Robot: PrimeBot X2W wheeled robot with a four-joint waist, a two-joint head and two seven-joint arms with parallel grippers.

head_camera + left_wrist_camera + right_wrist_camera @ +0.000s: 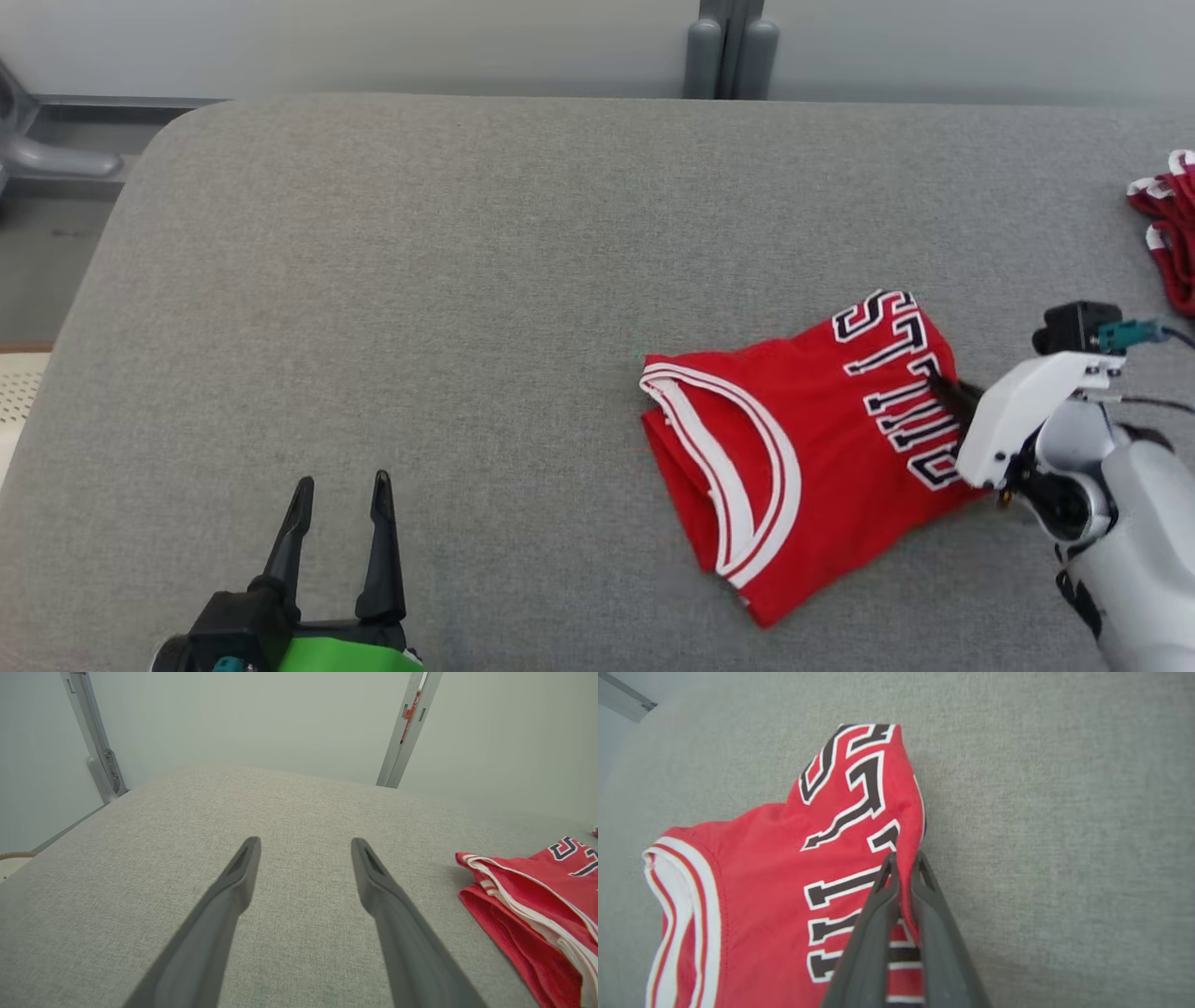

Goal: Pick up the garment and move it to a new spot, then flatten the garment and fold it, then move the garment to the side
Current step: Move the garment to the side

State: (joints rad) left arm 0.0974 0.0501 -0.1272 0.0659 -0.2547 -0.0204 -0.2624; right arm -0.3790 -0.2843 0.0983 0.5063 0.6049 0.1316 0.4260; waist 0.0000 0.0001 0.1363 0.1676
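Observation:
The garment is a red basketball jersey with white trim and black-and-white lettering, folded into a compact shape on the right part of the grey table. My right gripper pinches the jersey's right edge; in the right wrist view the two fingers are shut on a ridge of red cloth beside the lettering. My left gripper stands open near the front left of the table, far from the jersey, with nothing between its fingers. The jersey's trimmed edge shows at the right of the left wrist view.
Another red garment with white trim lies at the table's far right edge. A grey post stands behind the table against the pale wall. The table's rounded left corner drops off to the floor.

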